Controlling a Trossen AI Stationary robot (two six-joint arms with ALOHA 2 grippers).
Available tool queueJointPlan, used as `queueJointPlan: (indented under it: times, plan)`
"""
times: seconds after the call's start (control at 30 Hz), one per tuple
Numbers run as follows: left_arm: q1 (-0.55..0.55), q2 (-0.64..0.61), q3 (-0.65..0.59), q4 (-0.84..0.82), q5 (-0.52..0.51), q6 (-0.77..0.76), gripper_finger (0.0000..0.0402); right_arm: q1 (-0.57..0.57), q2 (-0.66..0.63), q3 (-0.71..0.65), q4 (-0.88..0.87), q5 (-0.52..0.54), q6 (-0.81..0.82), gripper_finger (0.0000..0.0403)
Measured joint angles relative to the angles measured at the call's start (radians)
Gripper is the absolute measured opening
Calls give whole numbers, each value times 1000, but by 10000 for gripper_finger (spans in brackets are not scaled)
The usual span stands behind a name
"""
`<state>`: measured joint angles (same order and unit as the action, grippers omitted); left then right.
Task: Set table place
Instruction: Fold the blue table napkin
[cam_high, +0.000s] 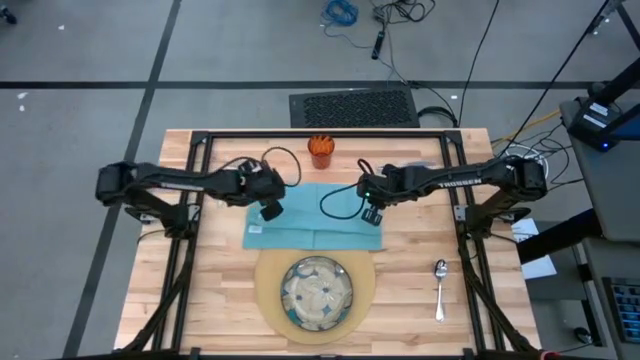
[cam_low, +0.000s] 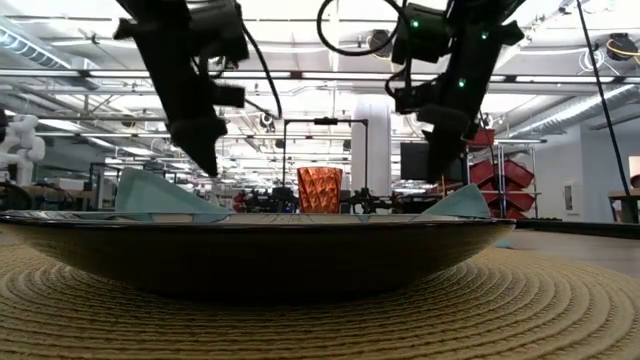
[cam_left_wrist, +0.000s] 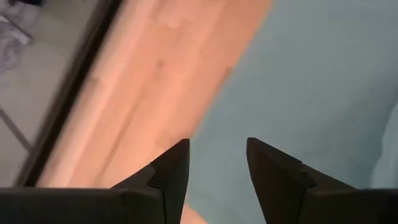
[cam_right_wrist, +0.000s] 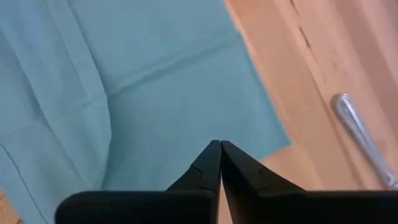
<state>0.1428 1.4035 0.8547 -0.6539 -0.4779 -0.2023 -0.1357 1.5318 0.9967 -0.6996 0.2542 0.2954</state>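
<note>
A teal napkin (cam_high: 315, 215) lies on the wooden table (cam_high: 200, 290), between the orange cup (cam_high: 320, 150) at the far side and the blue-green dish (cam_high: 316, 292) on the round tan mat (cam_high: 366, 290) at the near side. In the low view two parts of the napkin (cam_low: 150, 195) stand up from the table. My left gripper (cam_high: 270, 211) is open above the napkin's left part (cam_left_wrist: 311, 93). My right gripper (cam_high: 373, 216) is shut and empty above its right part (cam_right_wrist: 155, 81). In the low view both fingertips hang clear of the cloth. A spoon (cam_high: 440, 290) lies right of the mat. A fork or knife shows only in part.
A metal utensil handle (cam_right_wrist: 360, 140) lies on the wood beside the napkin's corner. The black frame's posts (cam_high: 195, 160) stand at the table's far corners, and cables loop near the cup. Bare wood (cam_high: 200, 300) shows left of the mat.
</note>
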Motion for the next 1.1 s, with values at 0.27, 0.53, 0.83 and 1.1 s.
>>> queueJointPlan:
  times: [0.27, 0.53, 0.83, 1.1]
  plan:
    - [-11, 99, 0, 11, 69, -27, 145, 5, 0, -76, 64, -55, 55, 0]
    - [-93, 116, 0, 12, 111, -79, 145, 83, 0, -125, 87, -82, 135, 0]
    - [-176, 116, 0, 3, 111, -155, 145, 164, 0, -134, 130, -126, 194, 0]
    - [-264, 115, -46, -56, 110, -244, 145, 254, 0, -134, 128, -131, 258, 0]
